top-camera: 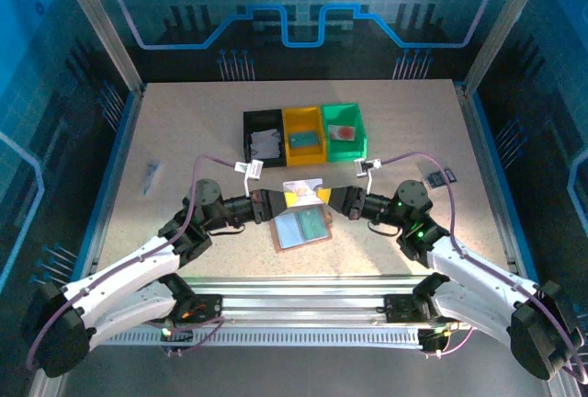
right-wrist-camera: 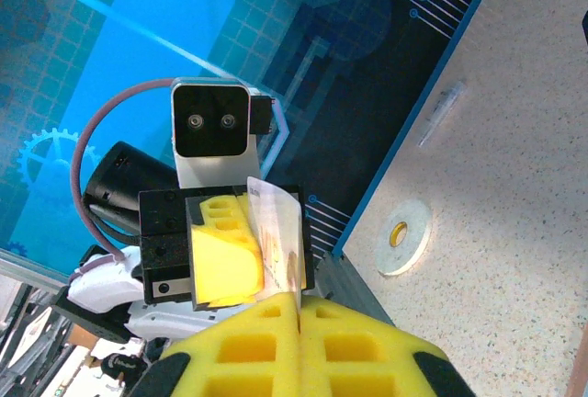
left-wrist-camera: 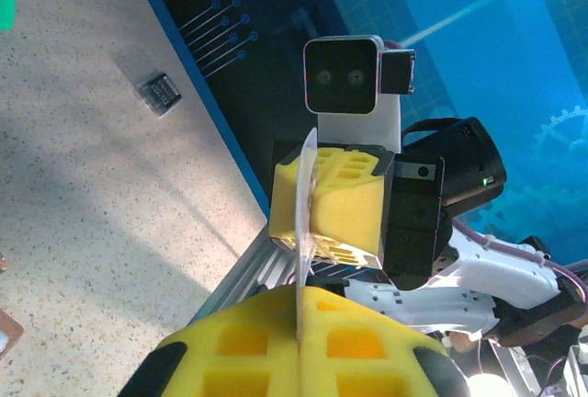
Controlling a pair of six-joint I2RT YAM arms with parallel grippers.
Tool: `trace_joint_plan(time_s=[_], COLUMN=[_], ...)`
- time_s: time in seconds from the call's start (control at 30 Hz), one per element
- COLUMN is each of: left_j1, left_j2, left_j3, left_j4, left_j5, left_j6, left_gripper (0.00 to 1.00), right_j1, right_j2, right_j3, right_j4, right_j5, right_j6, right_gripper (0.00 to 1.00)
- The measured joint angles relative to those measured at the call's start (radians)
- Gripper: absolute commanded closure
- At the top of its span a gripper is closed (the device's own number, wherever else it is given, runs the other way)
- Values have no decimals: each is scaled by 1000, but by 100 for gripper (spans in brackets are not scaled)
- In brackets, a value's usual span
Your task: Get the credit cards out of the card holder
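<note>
Top external, card (top-camera: 303, 185) pinched at opposite edges

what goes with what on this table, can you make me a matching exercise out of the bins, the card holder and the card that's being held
Things:
1. yellow bin
2. green bin
3. card holder
4. credit card

States:
a. pinched between the left fingers and the right fingers
b. holds a reddish card
c. lies open on the table, just nearer the arms than the held card
d. holds a teal item

Pairs: 1-d, 2-b, 3-c, 4-a
</note>
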Motion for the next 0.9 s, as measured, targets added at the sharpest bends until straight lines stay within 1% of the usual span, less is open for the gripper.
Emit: trace_joint_plan(time_s=[0.1, 0.17, 0.23, 0.27, 0.33, 0.37, 0.43, 0.6, 0.73, 0.8, 0.9], left_j1=[0, 1, 16, 26, 59, 76, 112, 219, 333, 392, 440], left_j2=[0, 0, 0, 0, 0, 1, 6, 49, 121, 178, 256], left_j3=[0, 5, 16, 23, 43, 54, 73, 106, 126, 150, 187], left_j4=[-7, -23, -56, -71, -108, -125, -156, -213, -246, -256, -261], left_j5=[0, -3, -11, -15, -21, -23, -28, -40, -54, -56, -56], left_j6=[8, 23, 43, 53, 75, 86, 109, 166, 188, 189, 189], left_gripper=[100, 100, 100, 100, 100, 100, 100, 100, 100, 100, 100], right_j1=[0, -1, -7, -13, -32, -41, -56, -69, -73, -73, -73], right_j2=[-3, -13, -38, -55, -98, -117, -154, -214, -216, -210, -207], right_j3=[0, 0, 3, 8, 30, 45, 86, 251, 390, 462, 536], right_j4=[-13, -50, -117, -156, -266, -319, -435, -743, -961, -1072, -1196], right_j5=[0, 0, 1, 5, 24, 34, 63, 167, 264, 332, 431], right_j6=[-9, -24, -52, -70, -117, -142, -192, -348, -452, -503, -567], right_gripper=[82, 71, 57, 52, 38, 33, 24, 0, 0, 0, 0])
